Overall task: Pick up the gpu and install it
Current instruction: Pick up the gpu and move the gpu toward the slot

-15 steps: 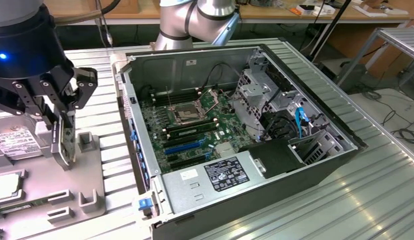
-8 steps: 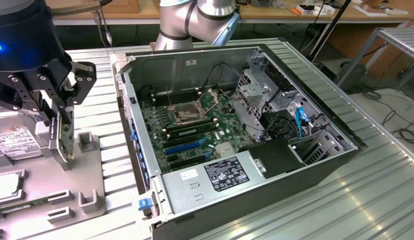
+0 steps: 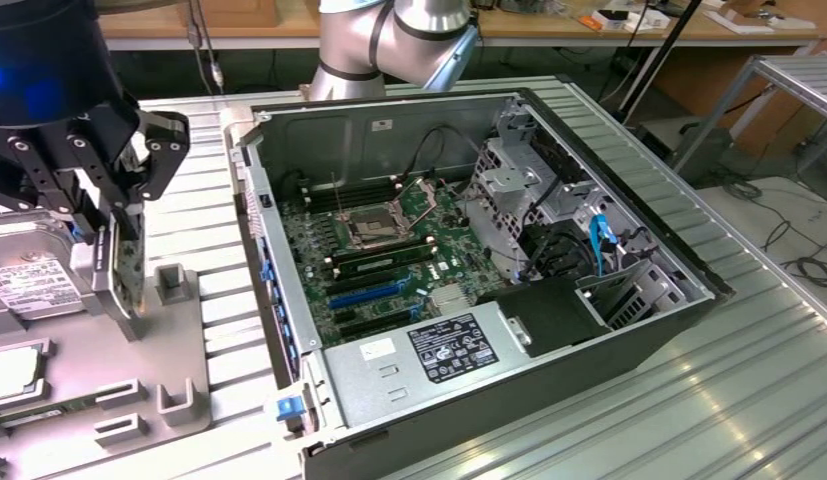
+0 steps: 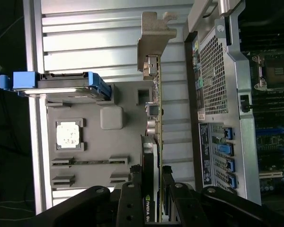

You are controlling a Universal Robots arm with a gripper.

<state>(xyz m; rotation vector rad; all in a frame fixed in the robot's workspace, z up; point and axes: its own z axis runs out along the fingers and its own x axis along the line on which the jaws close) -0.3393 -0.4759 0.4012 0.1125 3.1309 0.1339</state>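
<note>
My gripper (image 3: 109, 215) is at the exterior view's left, above the grey parts tray (image 3: 160, 410), and it is shut on the gpu (image 3: 120, 285). The card hangs upright and edge-on from the black fingers (image 3: 80, 190), its lower end close over the tray. In the wrist view the gpu (image 4: 154, 109) runs away from the gripper (image 4: 151, 191) as a thin green edge ending in its silver bracket (image 4: 154, 40). The open computer case (image 3: 627, 360) lies beside it, with the motherboard (image 3: 386, 250) and its blue slots (image 3: 366, 293) exposed.
A silver hard drive (image 3: 26, 285) in a blue carrier (image 4: 61, 82) rests on the tray, along with a processor chip (image 4: 68, 134) and a memory stick (image 4: 87, 161). The arm's base (image 3: 386, 40) stands behind the case. Ribbed metal table (image 3: 733, 400) surrounds everything.
</note>
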